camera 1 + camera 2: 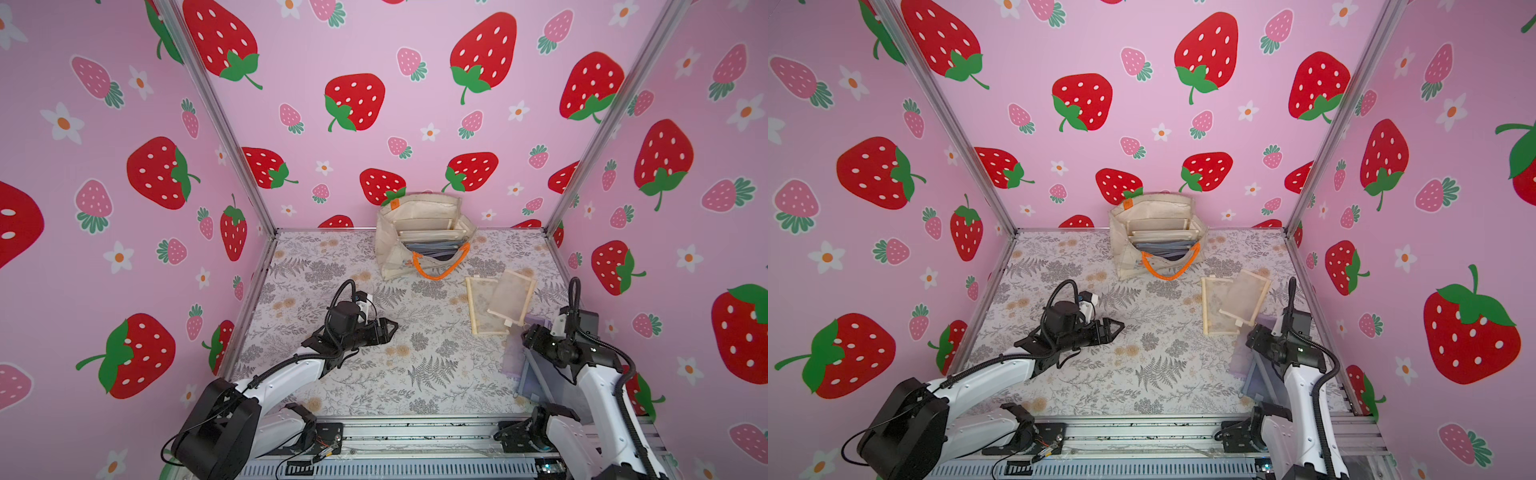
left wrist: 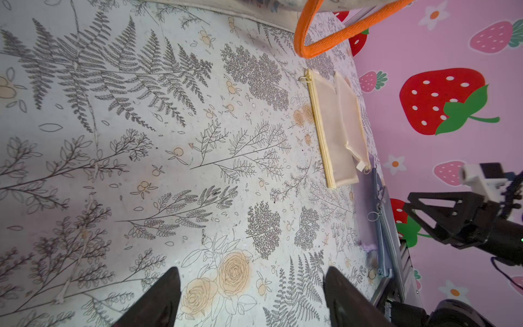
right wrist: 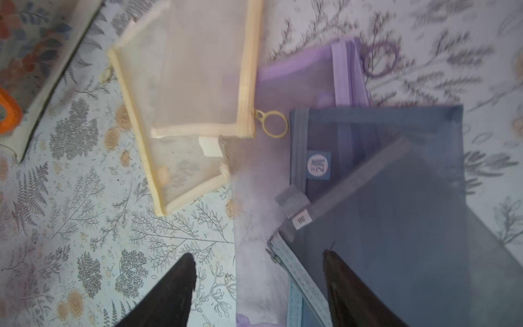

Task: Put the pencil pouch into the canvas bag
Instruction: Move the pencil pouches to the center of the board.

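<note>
The cream canvas bag (image 1: 390, 245) (image 1: 1121, 249) stands open at the back of the table, with its orange handle (image 1: 440, 270) (image 2: 311, 39) hanging down in front and several pouches inside. Two cream mesh pencil pouches (image 1: 498, 303) (image 1: 1233, 303) (image 3: 184, 85) lie overlapped in front of it to the right. Nearer the front lie a purple pouch (image 3: 297, 79) and blue-grey pouches (image 3: 382, 141) in a stack. My right gripper (image 1: 527, 332) (image 3: 259, 263) hovers open over the stack's edge, holding nothing. My left gripper (image 1: 390, 326) (image 2: 252, 283) is open over bare table.
Pink strawberry walls close in the table on three sides, with metal posts at the back corners. A metal rail (image 1: 415, 436) runs along the front edge. A floral-print cloth (image 1: 332, 374) covers the tabletop.
</note>
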